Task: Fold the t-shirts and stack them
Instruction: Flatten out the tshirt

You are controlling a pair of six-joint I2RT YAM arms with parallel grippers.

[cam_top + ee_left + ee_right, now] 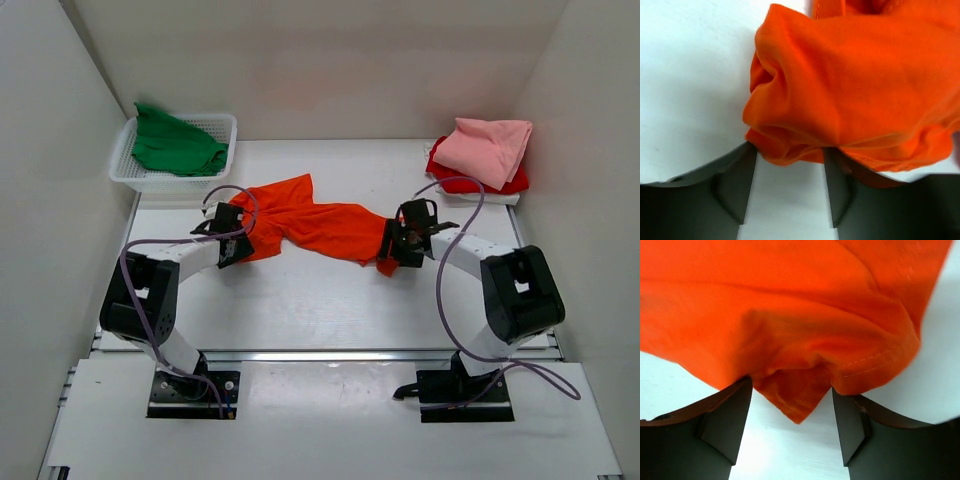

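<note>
Both grippers are closing at opposite ends of the orange t-shirt.
The left gripper is closing its jaws, with a bunched end of the shirt lying at its fingertips on the table. The right gripper is closing too, a hem corner drooping loose between its jaws. Beyond it, the pink t-shirt is lying on the red t-shirt.

The left arm and right arm reach forward, elbows bent outward, forearms angled in toward each other. The left gripper and right gripper sit low, well apart, fingers closing.
</note>
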